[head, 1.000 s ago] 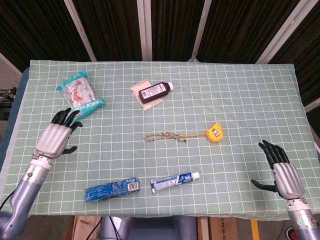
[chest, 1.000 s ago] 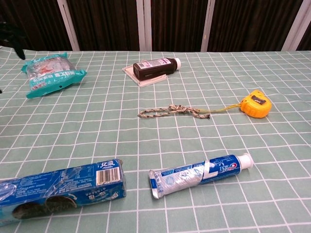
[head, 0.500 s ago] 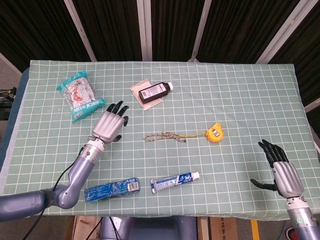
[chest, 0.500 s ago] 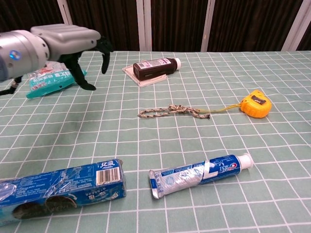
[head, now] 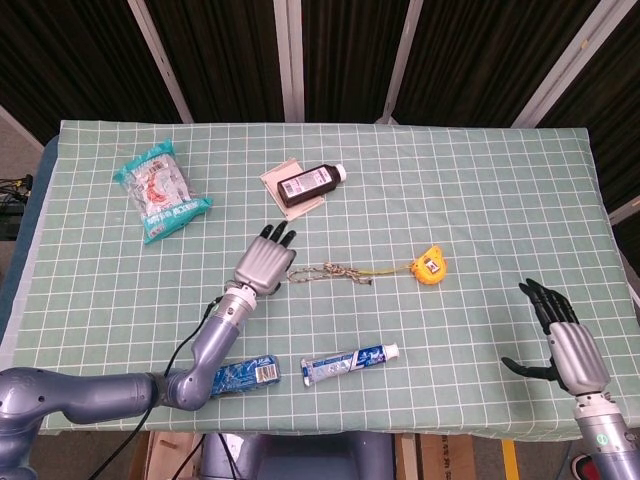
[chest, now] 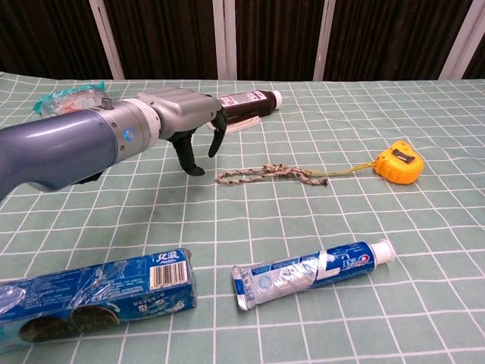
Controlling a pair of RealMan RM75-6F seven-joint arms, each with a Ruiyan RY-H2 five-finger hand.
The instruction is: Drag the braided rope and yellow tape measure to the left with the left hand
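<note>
The braided rope point(head: 330, 272) point(chest: 261, 174) lies near the table's middle, joined by a thin yellow strap to the yellow tape measure point(head: 431, 267) point(chest: 399, 163) on its right. My left hand point(head: 265, 263) point(chest: 186, 121) hovers just left of the rope's left end, fingers apart and pointing forward, holding nothing. It is not touching the rope. My right hand point(head: 565, 343) hovers open near the table's front right corner, seen only in the head view.
A brown bottle point(head: 310, 185) lies on a card behind the rope. A teal snack bag point(head: 160, 190) sits at back left. A toothpaste tube point(head: 350, 362) and a blue biscuit pack point(head: 235, 375) lie along the front edge.
My left arm swept from the table's left edge rightward across the cloth, ending just left of the rope's end. The right hand and all objects stayed put.
</note>
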